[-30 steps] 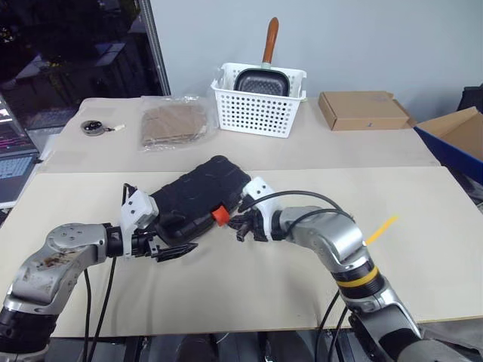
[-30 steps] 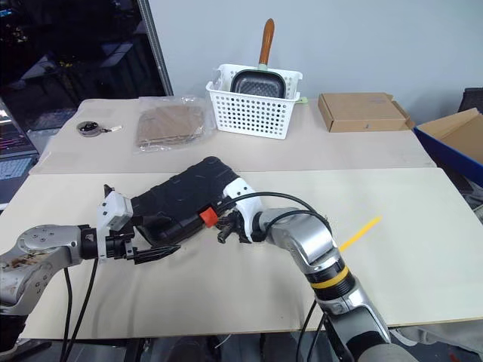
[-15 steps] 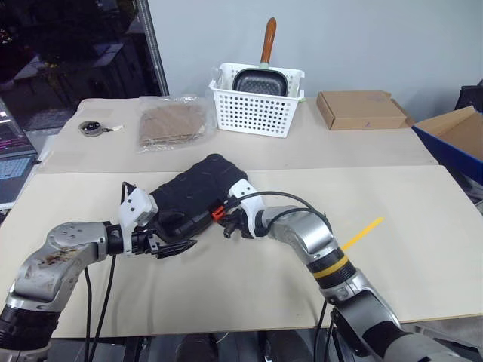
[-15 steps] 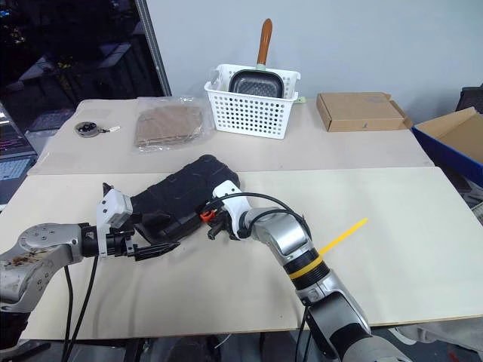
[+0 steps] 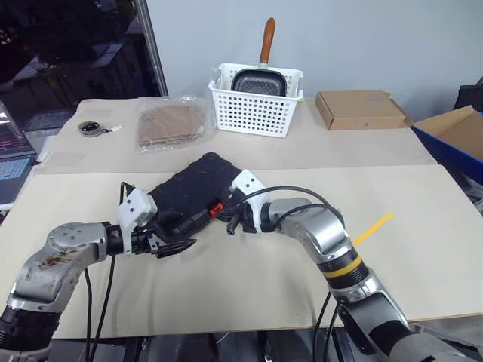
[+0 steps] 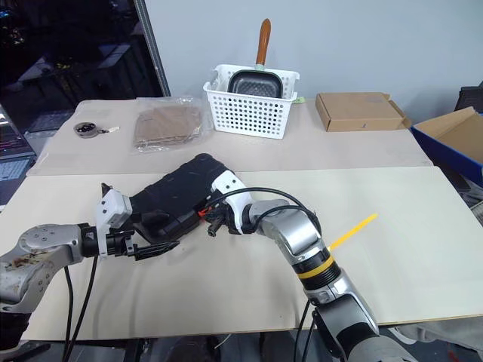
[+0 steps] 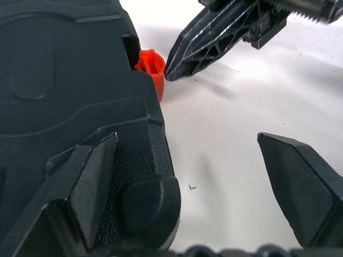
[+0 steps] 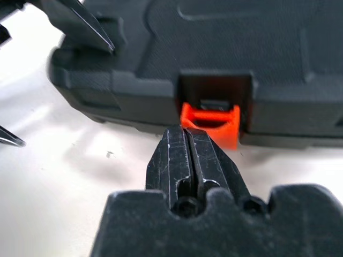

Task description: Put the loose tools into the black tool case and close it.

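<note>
The black tool case (image 5: 192, 188) lies shut on the table, its lid facing up. Its small orange latch (image 5: 216, 209) sits on the near edge. My right gripper (image 8: 186, 131) is shut with nothing in it. Its joined tips press at the front of the orange latch (image 8: 211, 120). My left gripper (image 7: 187, 136) is open at the case's near left corner, one finger over the lid and the other above the table beside it. The left wrist view shows the right gripper (image 7: 170, 75) tips against the latch (image 7: 150, 67). The loose tools are out of view.
A white slotted basket (image 5: 259, 105) holding a pan stands at the back. A cardboard box (image 5: 361, 109) is to its right, and a bagged brown item (image 5: 175, 124) and a round tape measure (image 5: 92, 128) to its left. A yellow strip (image 5: 373, 228) lies on the right.
My shut right gripper has moved left and a little up, onto the orange latch, which now sits closer against the case. The left gripper and the case have stayed put.
</note>
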Controlling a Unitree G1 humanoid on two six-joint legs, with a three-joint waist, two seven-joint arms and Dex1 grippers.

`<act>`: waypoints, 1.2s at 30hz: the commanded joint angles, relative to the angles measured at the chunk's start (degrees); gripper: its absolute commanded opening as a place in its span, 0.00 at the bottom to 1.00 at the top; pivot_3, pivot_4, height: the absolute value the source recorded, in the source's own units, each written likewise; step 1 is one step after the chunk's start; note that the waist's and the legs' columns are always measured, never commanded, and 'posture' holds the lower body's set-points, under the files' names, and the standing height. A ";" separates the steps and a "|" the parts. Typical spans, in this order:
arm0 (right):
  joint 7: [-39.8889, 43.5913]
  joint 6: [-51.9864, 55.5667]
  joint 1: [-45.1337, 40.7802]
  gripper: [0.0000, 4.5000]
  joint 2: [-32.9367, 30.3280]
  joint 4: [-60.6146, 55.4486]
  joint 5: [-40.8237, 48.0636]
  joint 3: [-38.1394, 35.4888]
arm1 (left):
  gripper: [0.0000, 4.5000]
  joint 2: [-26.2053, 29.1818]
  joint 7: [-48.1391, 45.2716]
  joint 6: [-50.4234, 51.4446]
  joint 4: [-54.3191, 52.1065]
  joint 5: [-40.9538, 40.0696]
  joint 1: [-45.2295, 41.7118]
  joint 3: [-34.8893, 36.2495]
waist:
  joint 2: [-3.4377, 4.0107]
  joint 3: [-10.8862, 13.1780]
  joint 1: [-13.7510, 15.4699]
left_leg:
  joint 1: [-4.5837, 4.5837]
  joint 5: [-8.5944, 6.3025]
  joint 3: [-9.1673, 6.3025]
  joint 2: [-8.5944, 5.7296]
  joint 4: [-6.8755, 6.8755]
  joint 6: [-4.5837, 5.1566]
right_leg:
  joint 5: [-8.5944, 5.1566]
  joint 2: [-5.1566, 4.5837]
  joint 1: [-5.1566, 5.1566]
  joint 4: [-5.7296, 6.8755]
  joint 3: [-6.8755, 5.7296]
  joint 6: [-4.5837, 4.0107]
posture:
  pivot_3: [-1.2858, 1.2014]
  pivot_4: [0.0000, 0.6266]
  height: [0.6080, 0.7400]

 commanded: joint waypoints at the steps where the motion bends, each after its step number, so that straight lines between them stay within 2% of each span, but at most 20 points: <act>1: -0.78 -0.85 -1.20 0.00 1.05 -1.39 0.37 -1.74 | 1.00 -0.23 -0.06 1.01 1.16 1.34 1.77 -1.88 | 0.00 0.00 0.01 | 0.00 0.00 0.01 0.00 0.00 0.00 | 0.00 -0.01 0.00 0.00 0.00 0.00 | 0.52 0.24 1.00; 9: -1.38 -3.90 -1.45 0.00 2.88 3.76 -2.11 -0.62 | 1.00 -0.46 0.52 1.64 -0.01 1.18 2.14 -1.96 | 0.02 -0.03 0.09 | 0.08 0.00 0.02 -0.01 0.00 0.00 | 0.00 -0.01 0.05 0.00 0.02 0.00 | 0.52 0.24 1.00; 16: 1.83 2.26 1.43 0.00 -1.70 -8.50 3.94 -5.59 | 1.00 -0.74 1.51 2.72 0.01 0.96 2.19 -1.14 | 0.02 -0.03 0.25 | -0.06 -0.03 0.02 -0.05 0.00 0.04 | -0.01 -0.10 0.01 -0.06 -0.01 0.02 | 0.52 0.24 1.00; 21: 0.53 7.01 3.17 0.00 -4.12 -12.82 5.55 -6.20 | 1.00 -1.62 2.62 4.31 0.18 0.49 0.74 -1.03 | 0.02 -0.03 0.25 | 0.00 -0.03 -0.01 -0.04 0.00 0.04 | -0.01 -0.09 0.03 -0.04 -0.03 0.02 | 0.52 0.24 1.00; 30: -3.31 2.70 1.32 0.00 -2.24 -3.75 0.22 -1.33 | 1.00 -1.40 2.24 4.19 0.94 1.20 0.06 -1.59 | 0.02 -0.03 0.21 | 0.17 -0.01 0.01 -0.05 0.00 0.02 | -0.02 -0.05 0.17 -0.05 0.01 0.03 | 0.52 0.24 1.00; 36: -3.23 0.16 -0.68 0.00 0.06 -0.72 -0.86 -1.23 | 1.00 -1.42 2.14 3.93 0.93 1.44 0.25 -1.55 | 0.02 -0.03 0.24 | 0.13 -0.03 0.00 -0.05 0.00 0.04 | -0.02 -0.06 0.16 -0.06 0.00 0.03 | 0.52 0.24 1.00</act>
